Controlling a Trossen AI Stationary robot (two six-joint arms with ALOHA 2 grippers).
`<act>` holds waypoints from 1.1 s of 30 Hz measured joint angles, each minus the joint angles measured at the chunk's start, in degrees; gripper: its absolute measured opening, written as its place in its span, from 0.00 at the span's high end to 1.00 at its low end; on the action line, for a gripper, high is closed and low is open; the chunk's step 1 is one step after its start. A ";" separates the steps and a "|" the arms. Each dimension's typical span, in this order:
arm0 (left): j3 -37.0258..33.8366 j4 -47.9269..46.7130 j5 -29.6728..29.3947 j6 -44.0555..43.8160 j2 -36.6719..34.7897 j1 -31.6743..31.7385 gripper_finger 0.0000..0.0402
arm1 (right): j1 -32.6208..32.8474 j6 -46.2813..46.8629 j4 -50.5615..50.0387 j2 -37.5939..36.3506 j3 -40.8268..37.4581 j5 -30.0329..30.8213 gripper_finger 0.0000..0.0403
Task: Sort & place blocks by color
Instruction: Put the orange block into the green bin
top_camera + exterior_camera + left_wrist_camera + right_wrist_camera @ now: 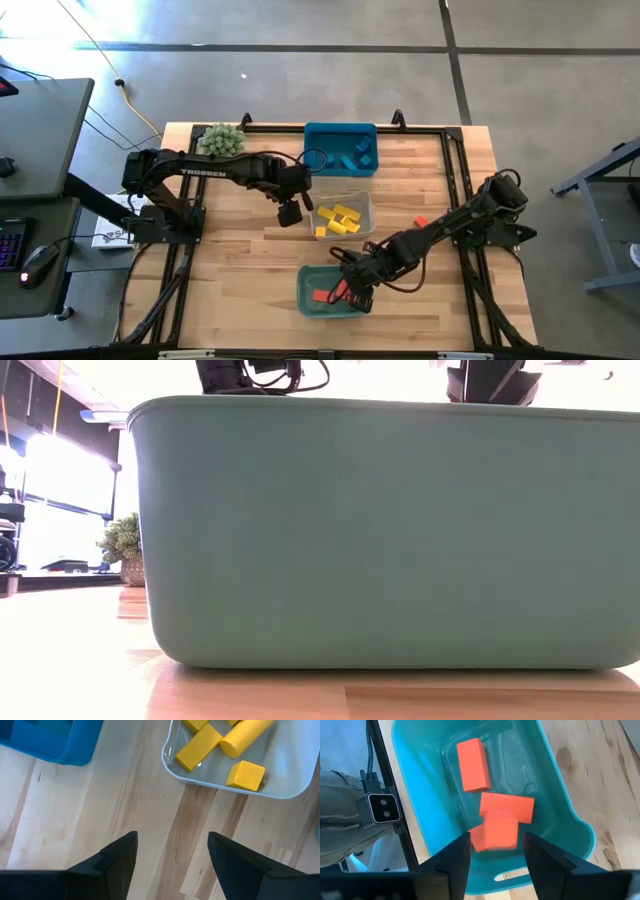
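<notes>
The right gripper (pixel 494 851) hangs over the teal bin (pixel 308 297), jaws apart above red blocks (pixel 472 764); the left gripper's (pixel 171 851) jaws stand wide.

Three bins stand on the table (pixel 240 255): one blue bin (pixel 340 149), one clear bin (pixel 343 215), one teal bin (pixel 328 291). The teal bin holds three red blocks (pixel 501 822), possibly a fourth beneath them, since they overlap. The clear bin holds about five yellow blocks (pixel 342 220). The blue bin holds roughly three blue blocks (pixel 358 155), hard to separate against the bin. One red block (pixel 420 221) lies loose on the table. One green plant ball (pixel 222 139). Two arms.
</notes>
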 joint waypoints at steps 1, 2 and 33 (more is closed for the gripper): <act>0.00 -0.01 0.00 0.01 0.00 0.00 0.42 | 0.00 0.01 -0.02 0.00 0.00 0.00 0.58; 0.00 0.00 0.00 0.10 0.00 0.00 0.42 | 0.02 0.02 -0.02 0.00 0.00 0.00 0.56; 0.00 -0.58 -2.78 12.41 0.00 4.60 0.42 | -9.37 4.46 -37.43 -0.17 0.00 9.19 0.48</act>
